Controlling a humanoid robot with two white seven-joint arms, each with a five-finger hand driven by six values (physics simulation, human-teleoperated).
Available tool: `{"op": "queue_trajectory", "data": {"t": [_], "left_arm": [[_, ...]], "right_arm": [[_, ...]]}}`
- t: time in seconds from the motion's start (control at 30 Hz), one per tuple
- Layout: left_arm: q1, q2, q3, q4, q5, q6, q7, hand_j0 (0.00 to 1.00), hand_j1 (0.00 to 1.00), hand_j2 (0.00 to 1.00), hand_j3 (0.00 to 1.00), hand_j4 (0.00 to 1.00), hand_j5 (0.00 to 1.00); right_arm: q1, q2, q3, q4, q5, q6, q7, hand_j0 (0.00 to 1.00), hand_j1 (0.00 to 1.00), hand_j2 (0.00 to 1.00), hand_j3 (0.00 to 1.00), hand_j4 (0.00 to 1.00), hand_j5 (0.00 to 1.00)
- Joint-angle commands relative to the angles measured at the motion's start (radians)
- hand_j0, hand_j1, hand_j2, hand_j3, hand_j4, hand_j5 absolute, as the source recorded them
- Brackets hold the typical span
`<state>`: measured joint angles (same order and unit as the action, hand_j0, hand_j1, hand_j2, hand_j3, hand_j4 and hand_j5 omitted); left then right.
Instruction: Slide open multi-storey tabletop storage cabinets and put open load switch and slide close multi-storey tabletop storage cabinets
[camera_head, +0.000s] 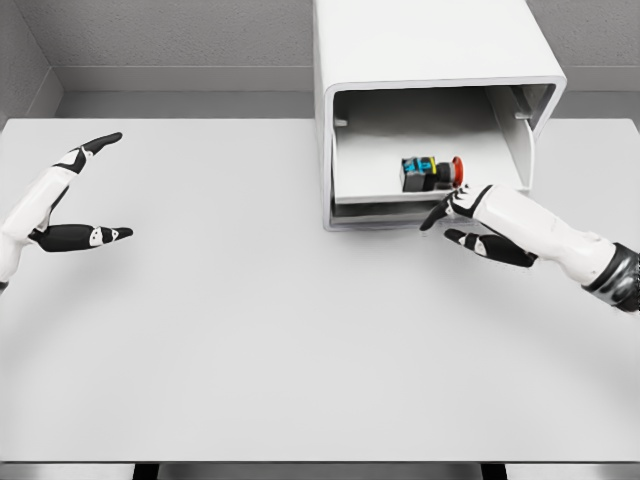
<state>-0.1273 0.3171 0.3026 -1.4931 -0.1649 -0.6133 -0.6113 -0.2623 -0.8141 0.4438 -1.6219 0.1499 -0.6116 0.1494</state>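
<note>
We see the load switch (432, 172) lying inside the slid-out drawer (400, 192) of the storage cabinet (430, 60), our right robot hand (462, 220) released, empty just before its front, seemingly placed to push it shut, while our left robot hand (80, 195) hangs released over the desk (280, 340).

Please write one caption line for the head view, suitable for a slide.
Load switch lies in the open cabinet drawer; open right hand at its front edge, open left hand far left.
</note>
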Motion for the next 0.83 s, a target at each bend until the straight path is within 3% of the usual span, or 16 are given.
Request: {"op": "queue_trajectory", "data": {"t": [0.0,0.1,0.27,0.33,0.5,0.8], "left_arm": [[0.0,0.0,0.0,-0.003,0.01,0.002,0.0,1.0,1.0,1.0,1.0,1.0,1.0],[0.011,-0.003,0.001,-0.026,0.011,0.002,0.0,1.0,1.0,1.0,1.0,1.0,1.0],[0.023,-0.004,0.001,-0.05,0.015,0.002,0.0,1.0,1.0,1.0,1.0,1.0,1.0],[0.023,-0.004,0.001,-0.05,0.015,0.002,0.0,1.0,1.0,1.0,1.0,1.0,1.0],[0.034,-0.006,0.018,-0.05,0.015,0.002,0.0,1.0,1.0,1.0,1.0,1.0,1.0],[0.1,-0.026,0.07,-0.11,0.015,0.002,0.0,1.0,1.0,1.0,1.0,1.0,1.0]], "right_arm": [[0.0,0.024,0.024,0.039,-0.006,0.001,-0.001,0.56,0.56,0.56,0.56,0.56,0.56],[-0.04,0.046,0.05,0.077,-0.006,0.001,-0.001,0.57,0.57,0.57,0.57,0.57,0.57],[-0.025,0.021,0.046,0.066,-0.009,0.001,-0.004,0.58,0.58,0.58,0.58,0.58,0.58],[-0.017,-0.028,0.041,0.063,-0.012,0.001,-0.008,0.59,0.59,0.59,0.59,0.59,0.59],[0.083,-0.16,-0.045,0.057,-0.032,0.001,-0.011,0.61,0.61,0.61,0.61,0.61,0.61],[0.103,-0.174,-0.069,0.089,-0.053,0.001,-0.013,0.62,0.62,0.62,0.62,0.62,0.62]]}}
